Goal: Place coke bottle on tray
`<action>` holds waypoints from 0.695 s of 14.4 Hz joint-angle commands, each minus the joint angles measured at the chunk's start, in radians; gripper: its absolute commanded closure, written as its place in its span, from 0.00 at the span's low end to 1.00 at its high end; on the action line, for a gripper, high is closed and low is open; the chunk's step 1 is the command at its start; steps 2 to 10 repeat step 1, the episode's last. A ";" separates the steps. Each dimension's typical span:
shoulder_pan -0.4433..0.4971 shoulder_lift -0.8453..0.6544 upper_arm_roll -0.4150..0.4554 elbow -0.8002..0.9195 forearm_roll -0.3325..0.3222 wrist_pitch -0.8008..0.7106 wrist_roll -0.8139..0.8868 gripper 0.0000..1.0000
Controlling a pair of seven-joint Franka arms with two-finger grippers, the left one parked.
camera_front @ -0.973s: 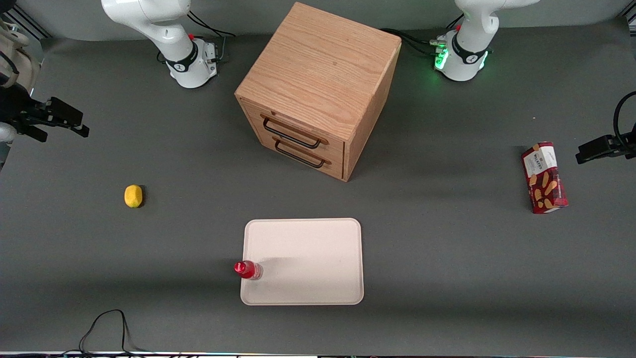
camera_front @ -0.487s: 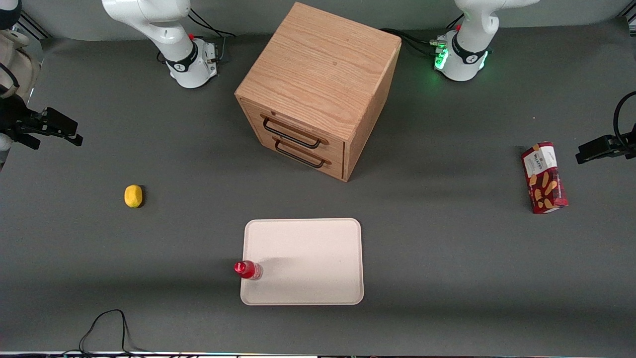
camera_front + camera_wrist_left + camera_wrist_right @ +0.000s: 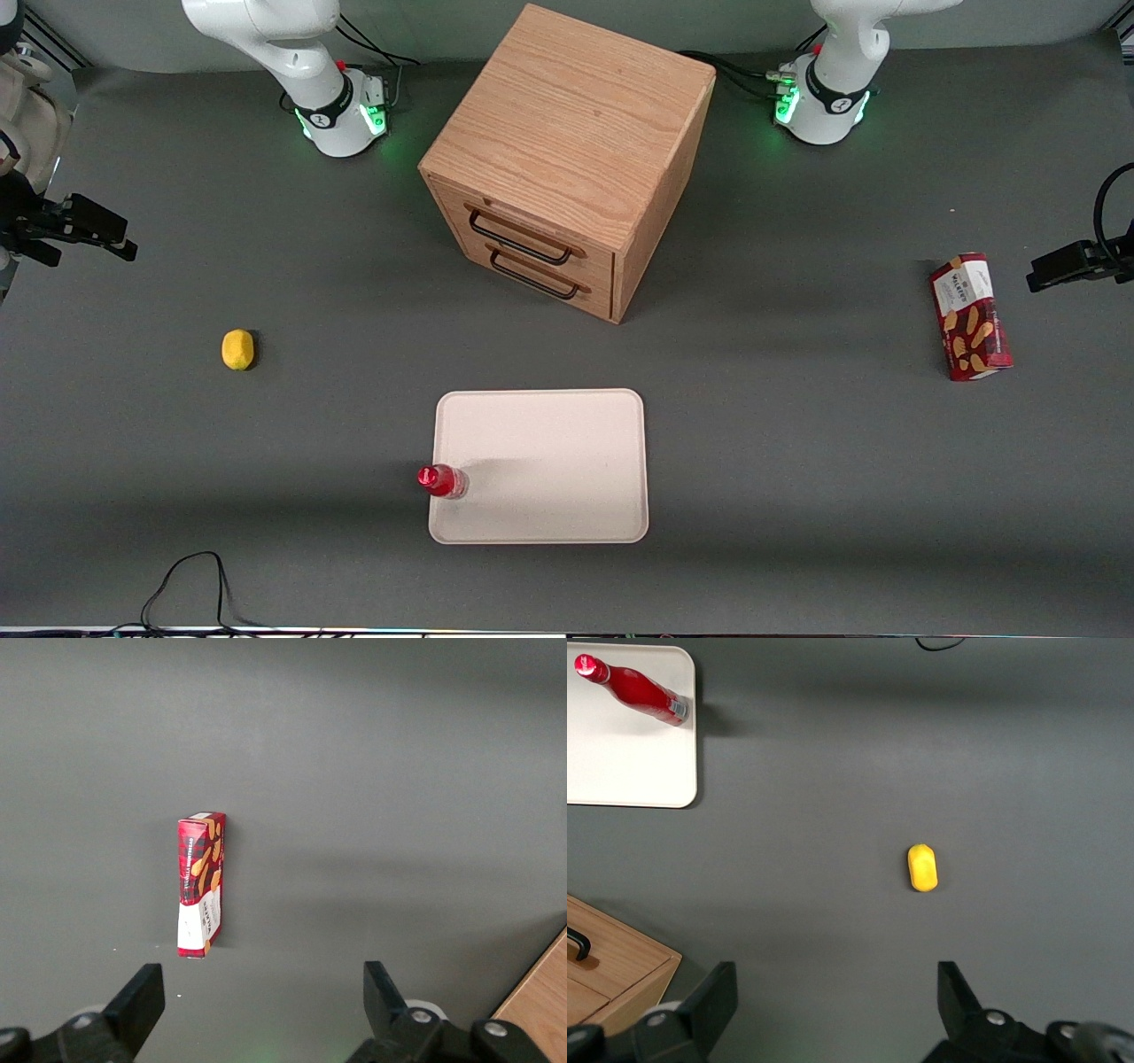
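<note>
**Bottle set on the tray, arm drawn away**

Since a second ago, only the right arm's gripper [image 3: 66,232] has shifted: we see it slide a little closer to the working arm's end of the table, while the bottle and everything else lie just as they did. The light at the working arm's base now glows green, where earlier it was dark.

We find the coke bottle [image 3: 442,480] standing upright on the tray [image 3: 567,443], right at the tray's edge toward the working arm and near its corner closest to the front camera. In the right wrist view its clear base sits just inside the low rim. We judge the placement done; nothing of the task appears left, though the bottle stands close enough to the rim that a nudge could tip it off.

The gripper hangs well apart from the bottle, its fingers [image 3: 713,997] spread wide with nothing between them.

Outward on the grey table [image 3: 797,461] we see a lemon [image 3: 237,349] toward the working arm's end, a wooden drawer cabinet [image 3: 567,159] farther from the front camera than the tray, and a red snack box [image 3: 970,316] toward the parked arm's end. A black cable [image 3: 190,585] loops at the table's edge nearest the front camera.
</note>
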 commanded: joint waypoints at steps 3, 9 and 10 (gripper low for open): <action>0.006 0.018 0.001 0.039 -0.016 -0.030 -0.018 0.00; 0.006 0.018 0.001 0.039 -0.016 -0.030 -0.018 0.00; 0.006 0.018 0.001 0.039 -0.016 -0.030 -0.018 0.00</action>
